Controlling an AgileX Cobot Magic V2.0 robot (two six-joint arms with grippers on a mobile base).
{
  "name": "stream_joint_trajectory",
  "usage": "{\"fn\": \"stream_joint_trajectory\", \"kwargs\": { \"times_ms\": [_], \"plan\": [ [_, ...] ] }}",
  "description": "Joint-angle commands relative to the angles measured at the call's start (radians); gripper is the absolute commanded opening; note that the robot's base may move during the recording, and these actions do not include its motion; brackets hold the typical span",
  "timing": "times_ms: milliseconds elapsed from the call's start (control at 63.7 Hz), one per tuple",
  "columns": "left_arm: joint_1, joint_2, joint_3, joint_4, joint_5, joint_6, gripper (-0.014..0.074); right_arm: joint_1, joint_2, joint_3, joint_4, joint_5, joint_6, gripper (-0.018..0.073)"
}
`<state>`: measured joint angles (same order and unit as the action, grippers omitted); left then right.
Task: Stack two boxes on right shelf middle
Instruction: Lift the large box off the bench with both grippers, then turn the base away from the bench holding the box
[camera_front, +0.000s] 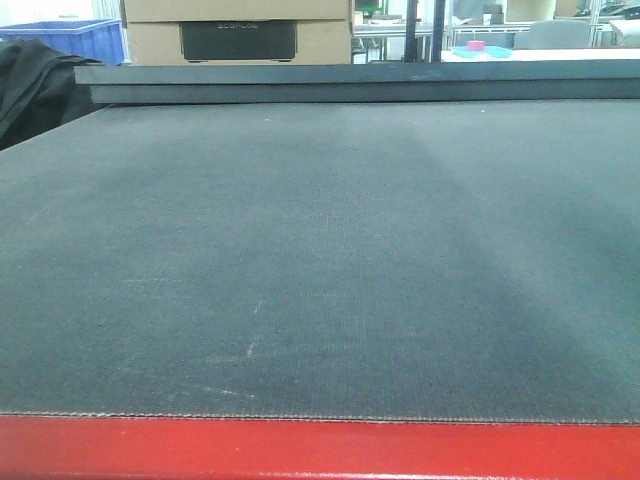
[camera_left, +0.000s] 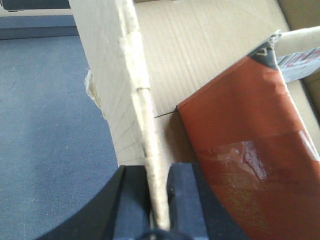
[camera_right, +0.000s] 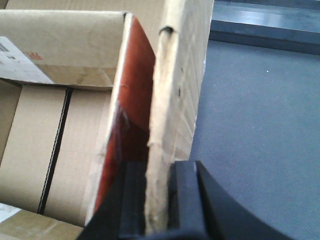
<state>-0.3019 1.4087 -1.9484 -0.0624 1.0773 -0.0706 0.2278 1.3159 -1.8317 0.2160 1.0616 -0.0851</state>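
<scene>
Two frayed corrugated walls of the carton are pinched: my left gripper clamps one, my right gripper another. Wrinkled tape crosses its glossy red flap.

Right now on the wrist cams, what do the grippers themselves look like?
Left gripper and right gripper look alike: matte black blocky fingers, squared tips, widening into a curved black base. No cables or markings in view.

carton: matt corrugated cardboard | tape: glossy | tabletop: matt woven
</scene>
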Motion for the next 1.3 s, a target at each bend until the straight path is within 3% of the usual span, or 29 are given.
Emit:
{"fn": "stream_joint_trajectory", "kwargs": {
  "times_ms": [0,1287],
  "plan": [
    [-0.002,-0.013,-0.009,-0.001,-0.057,0.015,-0.0111,-0.007,-0.011,-0.013,-0.012,-0.051,-0.01,-0.0153],
    [-0.002,-0.013,-0.009,0.001,-0.056,0.015,-0.0111,-0.007,-0.011,-0.013,-0.01,-0.051,-0.01,-0.0153]
  ]
}}
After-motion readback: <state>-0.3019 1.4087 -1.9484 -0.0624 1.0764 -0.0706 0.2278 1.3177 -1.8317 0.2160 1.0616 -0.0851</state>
